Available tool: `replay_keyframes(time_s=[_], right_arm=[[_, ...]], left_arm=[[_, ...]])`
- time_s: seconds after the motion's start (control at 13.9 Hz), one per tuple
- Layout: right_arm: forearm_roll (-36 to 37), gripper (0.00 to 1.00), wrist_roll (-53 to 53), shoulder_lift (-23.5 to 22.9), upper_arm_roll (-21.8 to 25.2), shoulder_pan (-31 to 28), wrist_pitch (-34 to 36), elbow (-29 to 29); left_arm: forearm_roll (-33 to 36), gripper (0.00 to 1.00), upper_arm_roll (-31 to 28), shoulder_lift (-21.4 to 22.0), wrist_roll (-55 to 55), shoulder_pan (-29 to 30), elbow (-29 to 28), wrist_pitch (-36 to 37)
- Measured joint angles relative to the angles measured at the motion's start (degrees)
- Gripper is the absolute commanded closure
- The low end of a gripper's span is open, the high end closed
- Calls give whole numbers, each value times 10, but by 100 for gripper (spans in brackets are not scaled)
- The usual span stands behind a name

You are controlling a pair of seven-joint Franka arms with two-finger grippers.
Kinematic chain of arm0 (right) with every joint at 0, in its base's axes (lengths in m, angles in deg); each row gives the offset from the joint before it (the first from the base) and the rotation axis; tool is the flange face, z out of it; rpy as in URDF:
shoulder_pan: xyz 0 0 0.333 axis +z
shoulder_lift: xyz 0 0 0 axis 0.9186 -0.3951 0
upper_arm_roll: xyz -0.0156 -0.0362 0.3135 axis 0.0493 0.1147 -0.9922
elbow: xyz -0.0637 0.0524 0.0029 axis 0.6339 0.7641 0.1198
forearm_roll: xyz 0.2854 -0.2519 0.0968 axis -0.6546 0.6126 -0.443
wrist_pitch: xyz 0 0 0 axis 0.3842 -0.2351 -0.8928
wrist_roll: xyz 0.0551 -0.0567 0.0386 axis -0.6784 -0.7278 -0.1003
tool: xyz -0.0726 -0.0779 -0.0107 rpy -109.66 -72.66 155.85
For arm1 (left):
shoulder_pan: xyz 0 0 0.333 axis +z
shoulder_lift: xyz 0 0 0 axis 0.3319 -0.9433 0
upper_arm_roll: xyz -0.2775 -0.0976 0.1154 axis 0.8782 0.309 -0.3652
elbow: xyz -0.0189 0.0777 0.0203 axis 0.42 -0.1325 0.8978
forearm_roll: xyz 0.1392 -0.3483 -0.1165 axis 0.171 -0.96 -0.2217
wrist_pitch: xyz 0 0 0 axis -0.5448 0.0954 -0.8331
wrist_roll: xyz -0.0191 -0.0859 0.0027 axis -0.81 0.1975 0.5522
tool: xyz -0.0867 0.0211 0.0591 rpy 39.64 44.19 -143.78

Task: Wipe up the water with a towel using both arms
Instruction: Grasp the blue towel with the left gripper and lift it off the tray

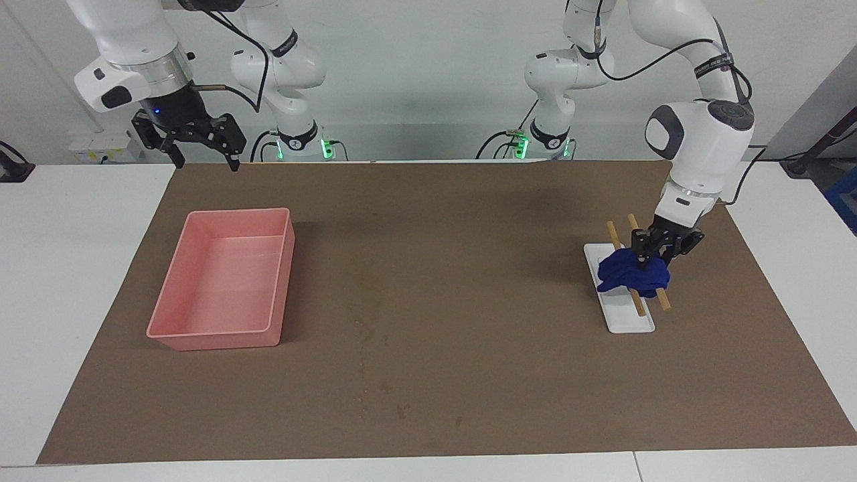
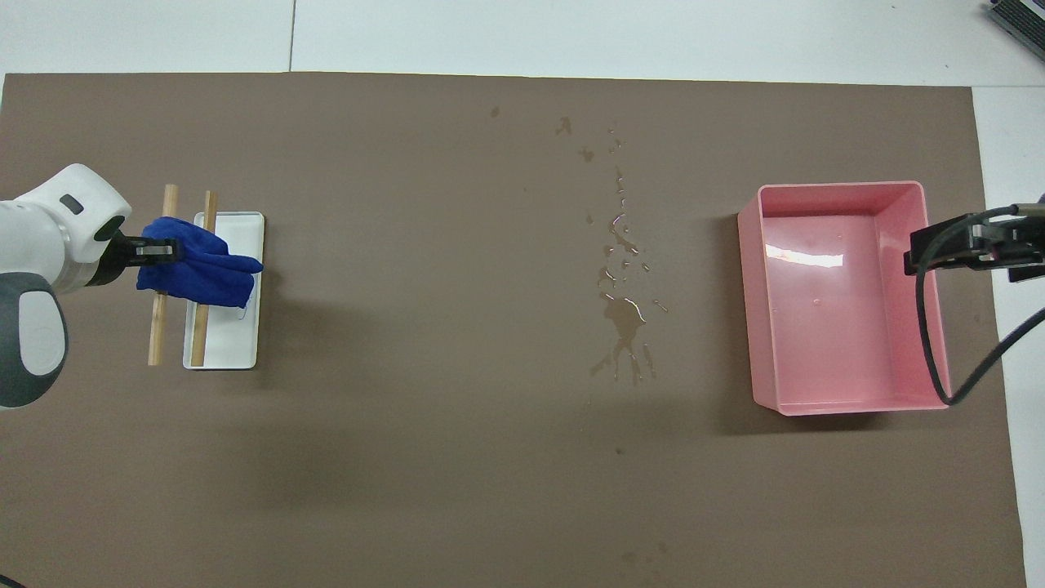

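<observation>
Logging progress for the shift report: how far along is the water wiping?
Nothing wiped yet: the spilled water is on the mat. In hand: the left pincer is down at the blue towel on the white tray. The right pincer waits, open, above the table's edge.

Pink bin (image 1: 224,281), white tray (image 1: 633,321), two sticks (image 1: 641,304).

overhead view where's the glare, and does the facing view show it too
Overhead view: a bright white streak of glare lies on the pink bin's floor, and the water spill glints in spots on the brown mat. Facing view: the bin floor shows only a faint sheen and the spill reads as dull dark specks.
</observation>
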Motion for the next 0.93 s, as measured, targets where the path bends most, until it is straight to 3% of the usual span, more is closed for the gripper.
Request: replay_keyframes(time_s=[0.29,0.5,0.72,0.93], right_arm=[[0,0,0,0,0,0,0,0],[0,0,0,0,0,0,0,0],[0,0,0,0,0,0,0,0],[0,0,0,0,0,0,0,0]], left_arm=[[0,100,0,3,0,0,22,40],[-34,100,-3,4,-37,2,77,138],[-154,100,-4,10,-179,19,130,221],[-234,100,1,25,-390,21,139,269]])
